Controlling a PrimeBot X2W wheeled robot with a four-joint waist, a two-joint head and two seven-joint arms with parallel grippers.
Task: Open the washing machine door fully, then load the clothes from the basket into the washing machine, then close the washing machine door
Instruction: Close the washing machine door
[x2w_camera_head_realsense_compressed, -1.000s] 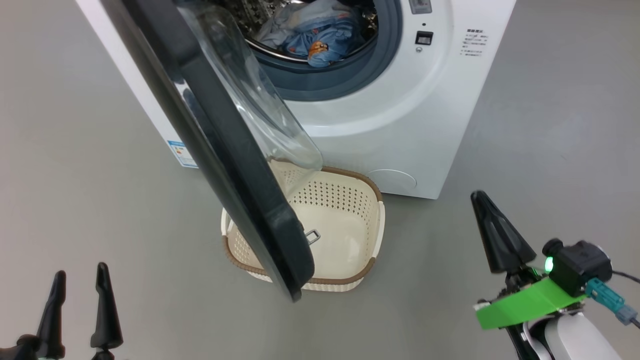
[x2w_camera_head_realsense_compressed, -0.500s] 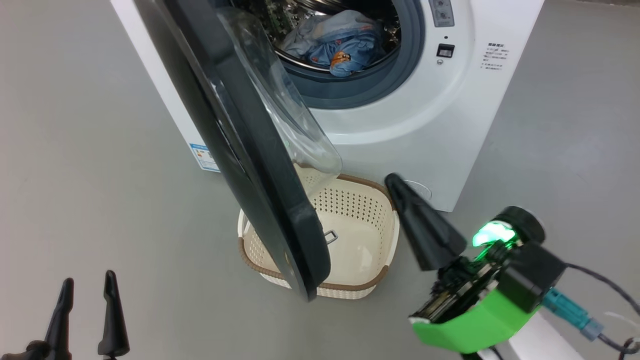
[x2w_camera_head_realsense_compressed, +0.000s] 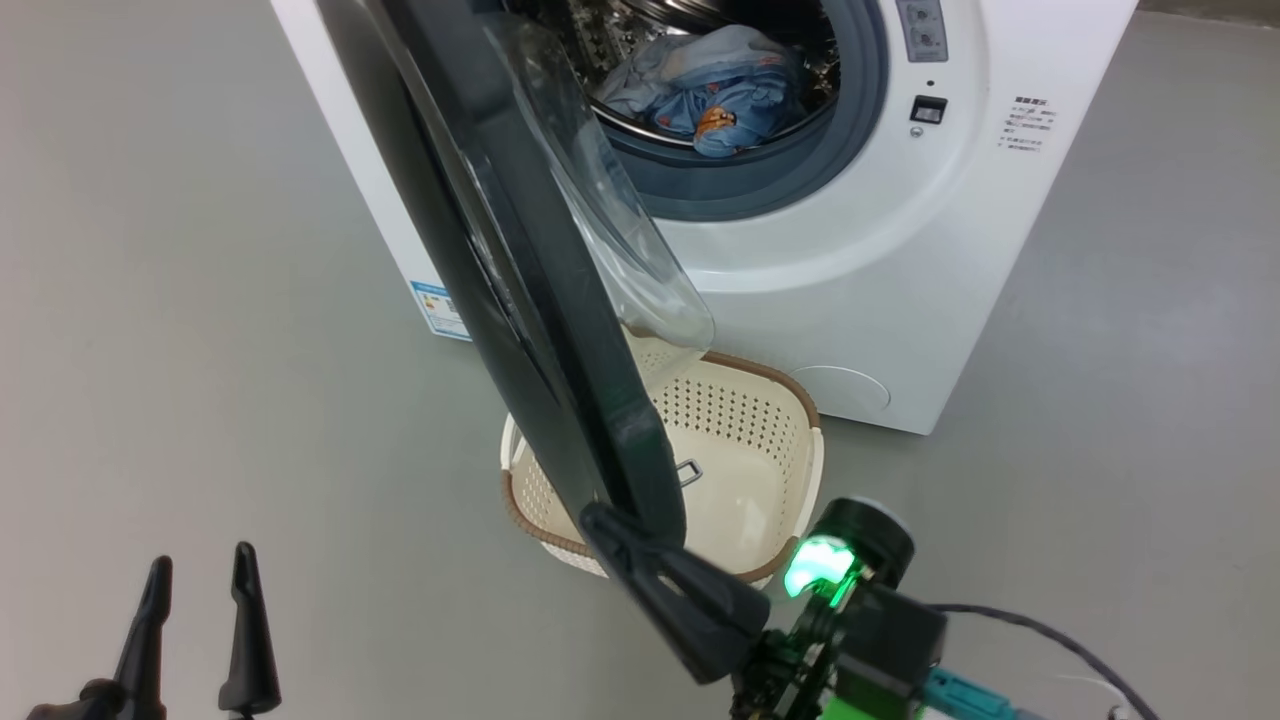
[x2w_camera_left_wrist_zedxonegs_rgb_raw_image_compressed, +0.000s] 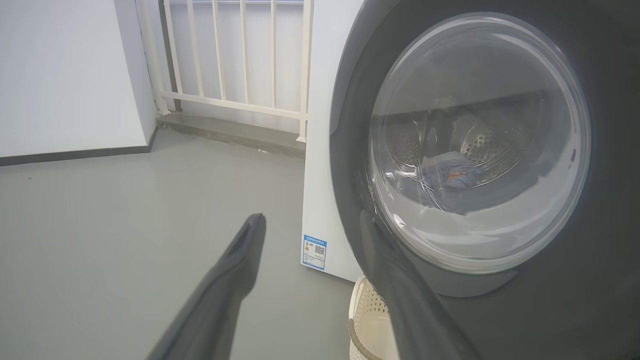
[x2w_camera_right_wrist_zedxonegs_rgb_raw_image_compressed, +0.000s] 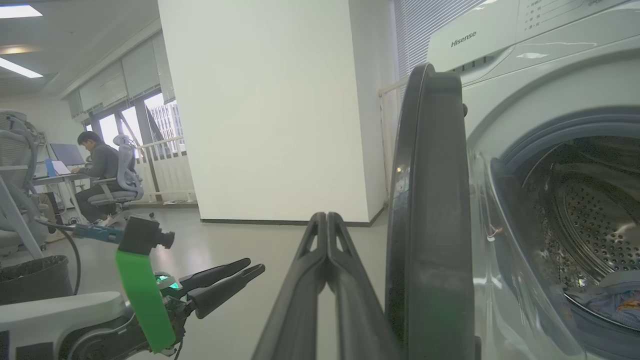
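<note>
A: Where's the door (x2w_camera_head_realsense_compressed: 530, 290)?
B: Open, standing out from the machine (x2w_camera_head_realsense_compressed: 960, 300) toward the robot, edge-on in the head view; hinge side at the machine's front left corner, free edge nearest us, hanging over the basket (x2w_camera_head_realsense_compressed: 815, 470).
A: And its faces?
B: Black outer face to the robot's left; glass bowl (x2w_camera_head_realsense_compressed: 620, 240) to the right, toward the drum; so the door stands upright, its long line running from the machine out to us.
A: Clothes (x2w_camera_head_realsense_compressed: 715, 90)?
B: In the drum; the basket sits bare on the floor just before the machine's front; I'd judge loading done and closing next.
A: Which claw is nearer?
B: The right claw (x2w_camera_head_realsense_compressed: 610, 530); clenched, fingers pressed flat together, holding nothing; its tip lies low at the free edge, and the right wrist view puts the rim just beside it on its right; touching or not, I can't tell.
A: The left claw (x2w_camera_head_realsense_compressed: 200, 560)?
B: Released, fingers spread, empty; well apart at the robot's left, looking onto the outer face.
A: So the move?
B: Probably a push on the outer face near the free edge, rightward and away, toward the machine; the fingers point along the door rather than across it, so they could slip off the rim.
</note>
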